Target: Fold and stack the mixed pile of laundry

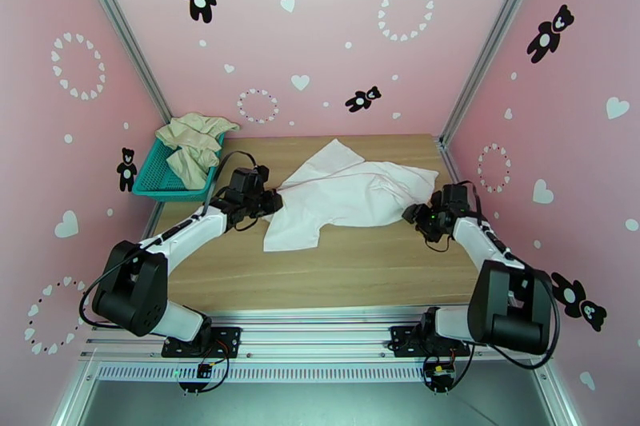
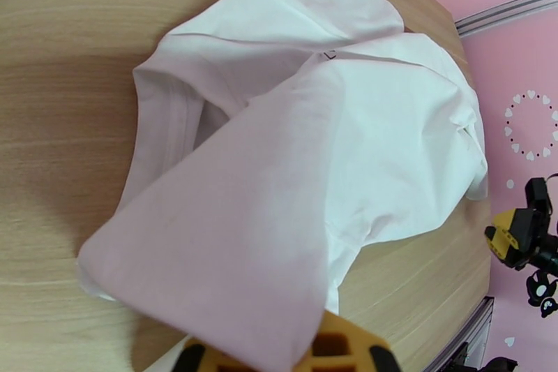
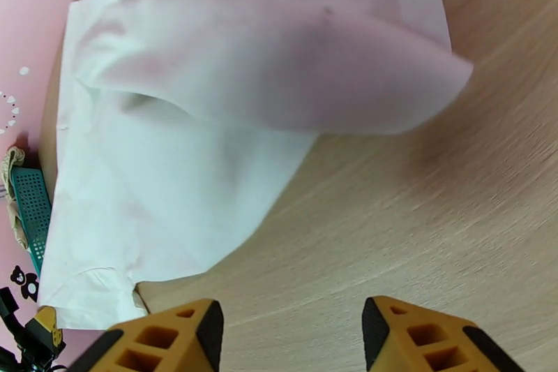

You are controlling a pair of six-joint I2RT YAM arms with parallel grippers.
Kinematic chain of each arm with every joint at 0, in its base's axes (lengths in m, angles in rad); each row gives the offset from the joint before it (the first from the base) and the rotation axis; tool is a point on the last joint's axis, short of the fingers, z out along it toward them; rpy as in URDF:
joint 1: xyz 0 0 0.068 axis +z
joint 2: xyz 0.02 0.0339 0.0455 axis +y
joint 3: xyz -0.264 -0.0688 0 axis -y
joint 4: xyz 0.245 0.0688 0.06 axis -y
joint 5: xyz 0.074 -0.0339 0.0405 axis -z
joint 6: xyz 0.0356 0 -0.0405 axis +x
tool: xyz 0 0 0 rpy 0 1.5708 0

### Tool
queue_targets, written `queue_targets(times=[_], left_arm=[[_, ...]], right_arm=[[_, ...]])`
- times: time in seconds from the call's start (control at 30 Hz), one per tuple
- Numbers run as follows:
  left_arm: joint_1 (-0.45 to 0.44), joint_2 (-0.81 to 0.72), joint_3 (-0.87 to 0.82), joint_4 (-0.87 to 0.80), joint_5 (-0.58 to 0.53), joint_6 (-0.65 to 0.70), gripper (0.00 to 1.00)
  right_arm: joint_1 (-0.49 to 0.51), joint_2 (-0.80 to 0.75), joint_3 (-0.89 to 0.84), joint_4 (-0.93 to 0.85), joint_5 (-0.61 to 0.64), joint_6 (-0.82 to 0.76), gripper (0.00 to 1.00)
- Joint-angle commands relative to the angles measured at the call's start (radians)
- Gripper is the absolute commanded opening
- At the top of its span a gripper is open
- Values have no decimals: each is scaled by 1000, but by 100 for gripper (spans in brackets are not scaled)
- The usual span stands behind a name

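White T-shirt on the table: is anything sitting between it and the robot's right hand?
Nothing visible does. The right hand hangs open just off the edge of the white T-shirt, with bare wooden table between them. The teal basket sits far off at the table's back left corner.

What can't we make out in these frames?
- Left wrist: left gripper fingertips, draped by white T-shirt, cut by bottom edge.
- Left wrist: chest mark, too small to read.
- Top: cream garment shape, bunched in teal basket.
- Right wrist: basket, partly hidden behind white T-shirt.
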Motion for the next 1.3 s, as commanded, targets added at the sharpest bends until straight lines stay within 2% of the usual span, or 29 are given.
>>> queue_targets(times=[0.0, 0.17, 0.27, 0.33, 0.43, 0.53, 0.6, 0.8, 0.9, 1.13, 1.27], left_arm=[[1, -21, 30, -1, 28, 2, 0], [1, -54, 20, -18, 6, 15, 0], [2, -92, 20, -34, -3, 20, 0], [2, -122, 35, -54, 1, 23, 0], [2, -170, 60, -84, 9, 23, 0], [1, -212, 101, -129, 17, 31, 0], [2, -240, 145, -165, 12, 44, 0], [1, -299, 347, -288, -45, 114, 0], [0, -326, 440, -333, -43, 150, 0], [-9, -454, 617, -437, 46, 269, 0], [-24, -490, 771, -595, 85, 313, 0]], right_arm=[[59, 76, 27, 150, -33, 27, 63], [109, 193, 95, 220, 46, 78, 61], [108, 251, 146, 237, 128, 90, 52], [101, 286, 194, 239, 187, 78, 41], [85, 328, 270, 269, 205, 67, 23], [85, 349, 393, 178, 187, 23, 6], [84, 327, 477, 114, 179, -2, 0], [74, 184, 716, -61, 192, -64, 0], [69, 80, 774, -131, 197, -94, 0], [67, -235, 774, -286, 291, -199, 0], [67, -416, 762, -352, 367, -232, 0]])
